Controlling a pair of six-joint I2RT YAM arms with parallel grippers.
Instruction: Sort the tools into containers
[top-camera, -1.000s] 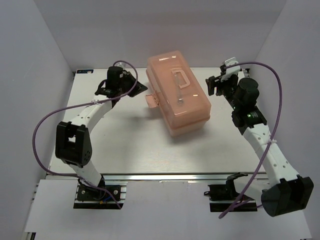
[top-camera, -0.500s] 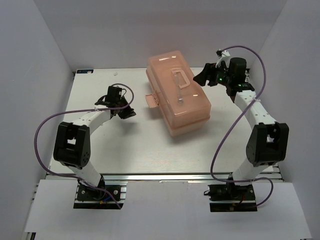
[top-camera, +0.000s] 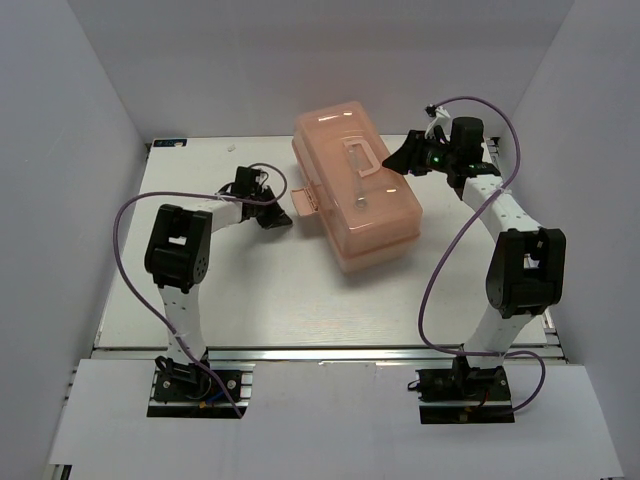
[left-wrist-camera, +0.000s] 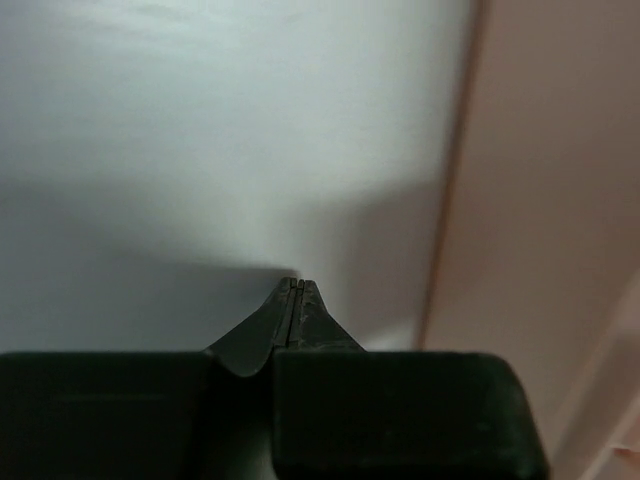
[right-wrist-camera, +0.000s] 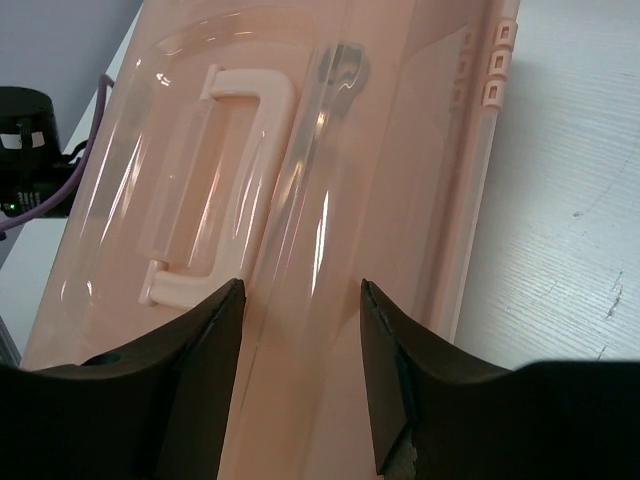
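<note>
Salmon-pink toolbox (top-camera: 375, 215) stands mid-table with its lid (right-wrist-camera: 400, 200) down. The latch tab (top-camera: 303, 202) juts out on the side facing your left arm.

Left gripper (left-wrist-camera: 295, 285): fingers pressed together, nothing between them. The tip is low, just beside the toolbox's latch side, likely placed to work the latch.

Right gripper (right-wrist-camera: 300, 287): fingers spread and empty, poised over the toolbox lid beside the moulded handle (right-wrist-camera: 215, 190), probably to steady or lift it.

Contents: through the translucent lid you can make out what looks like the ring-ended wrench (right-wrist-camera: 338, 68). No screwdrivers show in any view, and the compartments can't be read.
</note>
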